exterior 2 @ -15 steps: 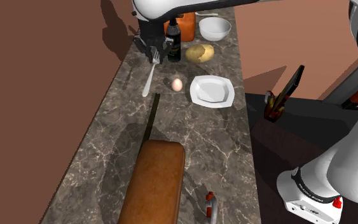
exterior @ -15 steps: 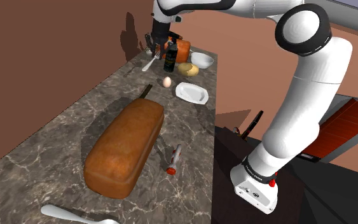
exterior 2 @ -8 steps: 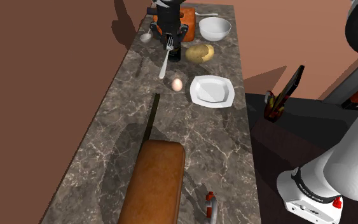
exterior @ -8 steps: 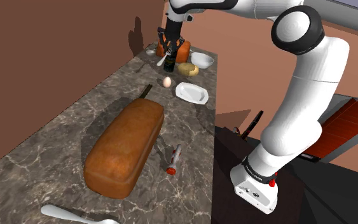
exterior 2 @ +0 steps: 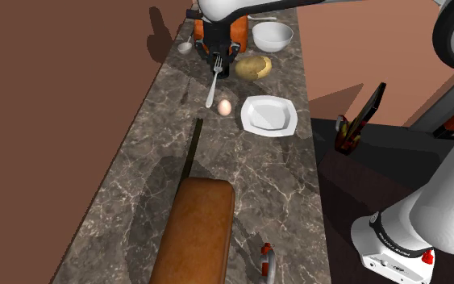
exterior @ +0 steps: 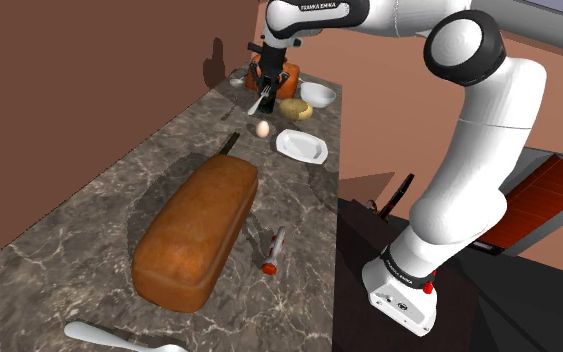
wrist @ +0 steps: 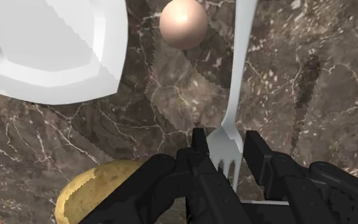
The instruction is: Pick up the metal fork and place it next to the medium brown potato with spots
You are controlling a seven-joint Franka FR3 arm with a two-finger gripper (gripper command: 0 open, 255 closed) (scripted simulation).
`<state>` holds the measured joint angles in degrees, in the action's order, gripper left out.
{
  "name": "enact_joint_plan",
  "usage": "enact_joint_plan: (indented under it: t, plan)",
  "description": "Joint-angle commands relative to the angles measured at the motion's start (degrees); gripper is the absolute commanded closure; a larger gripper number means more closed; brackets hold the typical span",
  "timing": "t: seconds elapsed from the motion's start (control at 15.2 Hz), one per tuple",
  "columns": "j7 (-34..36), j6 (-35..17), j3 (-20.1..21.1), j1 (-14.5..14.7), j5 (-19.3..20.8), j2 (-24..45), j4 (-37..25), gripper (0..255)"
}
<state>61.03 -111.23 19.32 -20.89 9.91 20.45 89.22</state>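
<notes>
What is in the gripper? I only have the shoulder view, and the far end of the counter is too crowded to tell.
Observer: In the wrist view the gripper is shut on the fork at its tine end.
Operator: Where does the handle run?
Observer: Away from the fingers, passing alongside the egg.
Operator: And the potato?
Observer: In the second exterior view the potato lies just toward that view's right of the gripper, apart from the fork.
</notes>
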Motion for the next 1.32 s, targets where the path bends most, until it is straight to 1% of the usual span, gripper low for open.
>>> enact_joint_plan:
  t: [0.0,0.59,1.25]
  plan:
    - [0.1,-1.4,-0.1,-0.1,0.1,0.3,1.1,255]
    - [0.9,-7.5,-0.5,0.0,1.1,2.1,5.5,255]
    - [2.1,-13.8,-1.2,0.3,2.6,5.2,9.0,255]
